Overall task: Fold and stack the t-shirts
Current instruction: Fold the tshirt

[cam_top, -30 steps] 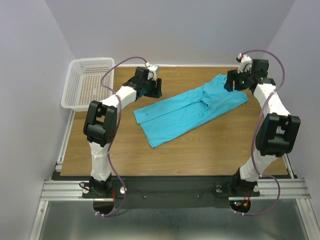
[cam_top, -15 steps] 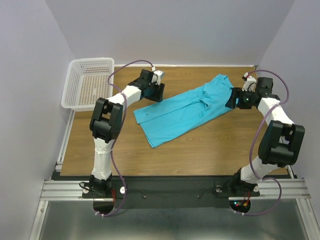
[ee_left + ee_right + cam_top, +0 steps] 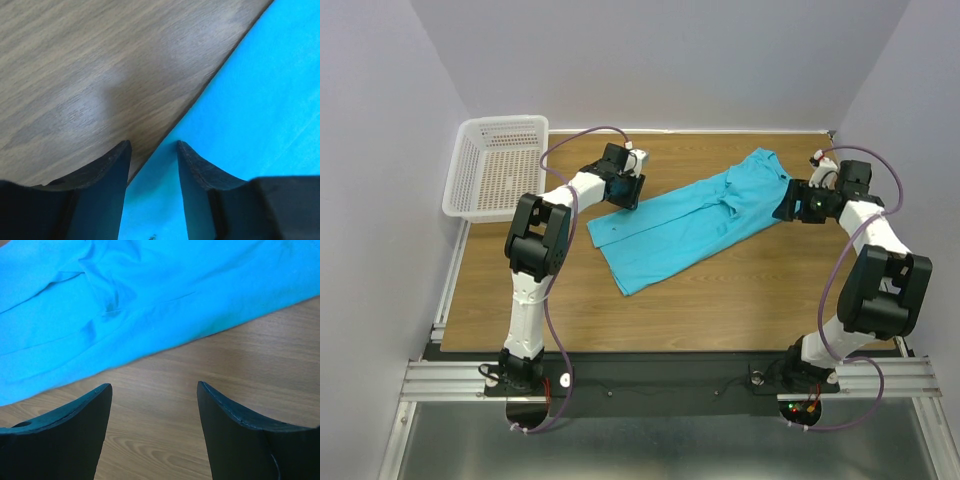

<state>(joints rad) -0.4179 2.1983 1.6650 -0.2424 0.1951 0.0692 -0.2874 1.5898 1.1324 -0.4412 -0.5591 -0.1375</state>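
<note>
Our left end effector (image 3: 152,150) is low over the tabletop (image 3: 75,75). Its two dark fingers (image 3: 102,195) stand a little apart, not pinched together. The straight edge of the turquoise t-shirt (image 3: 260,100) runs right through the gap between them, with wood on one side and blue cloth on the other. Nothing is gripped.

Our right end effector (image 3: 155,390) is open wide. Both of its fingers are over bare wood, and the shirt's edge lies just past the tips, not touching them.

From above, we see the left arm rise from its base, bend at a high elbow and stretch far forward and to the right. Its wrist tips down at the shirt's far left edge. The right arm climbs along the right side of the tabletop, bends at the elbow, then turns its wrist left toward the shirt's right end.

The shirt lies flat as a long slanted strip across the far half of the tabletop. Its low end is to the left and its high end is near the far right corner. A wide band of wood shows between the shirt and the arm bases. A white mesh basket (image 3: 457,170) sits by the far left corner, well apart from the shirt. Walls stand close on the left, right and far sides.
</note>
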